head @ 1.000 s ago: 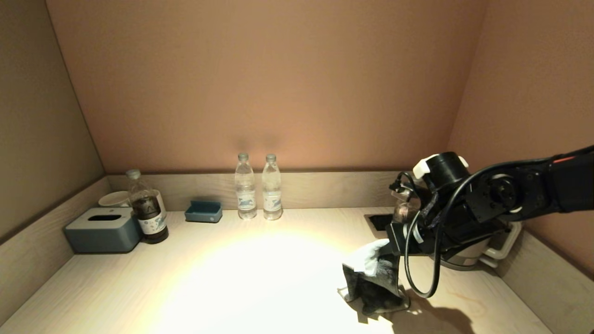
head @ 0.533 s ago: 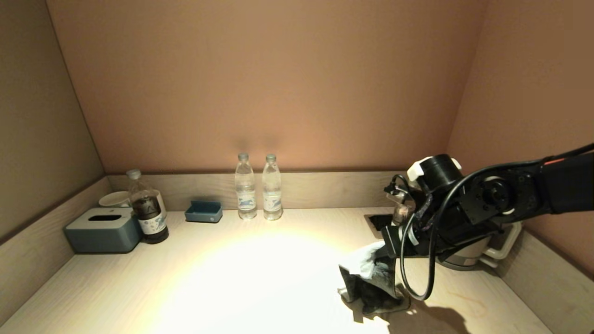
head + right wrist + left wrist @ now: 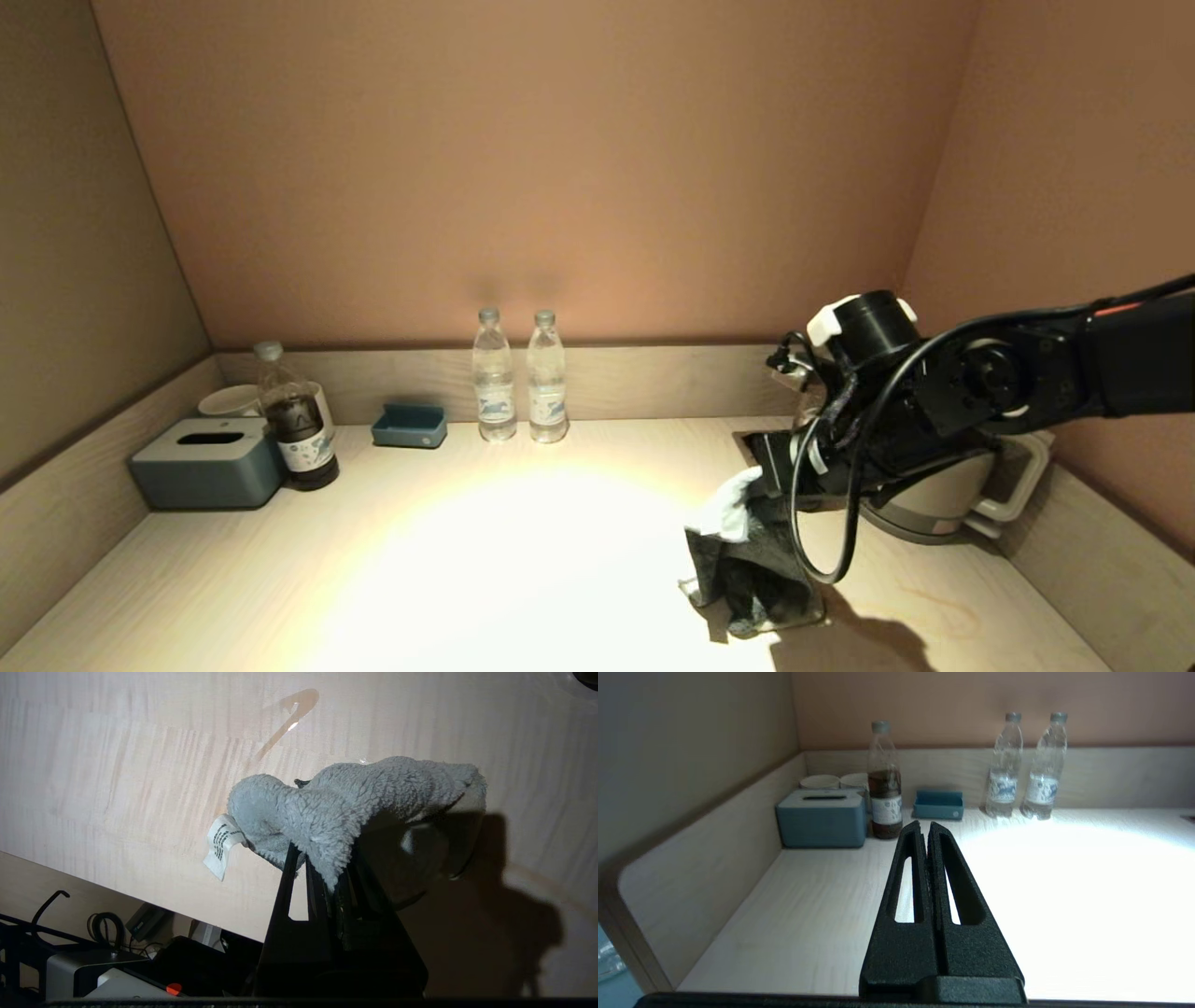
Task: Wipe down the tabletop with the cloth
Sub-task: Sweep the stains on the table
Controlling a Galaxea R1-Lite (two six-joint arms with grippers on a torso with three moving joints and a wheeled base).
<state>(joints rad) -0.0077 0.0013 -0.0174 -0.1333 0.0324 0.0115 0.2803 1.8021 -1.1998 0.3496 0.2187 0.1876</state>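
Note:
A grey fleecy cloth hangs from my right gripper with its lower end resting on the pale wooden tabletop at the front right. In the right wrist view the gripper is shut on a fold of the cloth, whose white label sticks out. A wet streak shows on the wood beyond it. My left gripper is shut and empty above the table's front left, out of the head view.
Against the back wall stand two clear water bottles, a blue tray, a dark drink bottle, a grey tissue box and white cups. A kettle and a recessed socket sit at the right, behind my right arm.
My right gripper has barely moved, still holding the top of the cloth. The cloth's lower end stays on the table.

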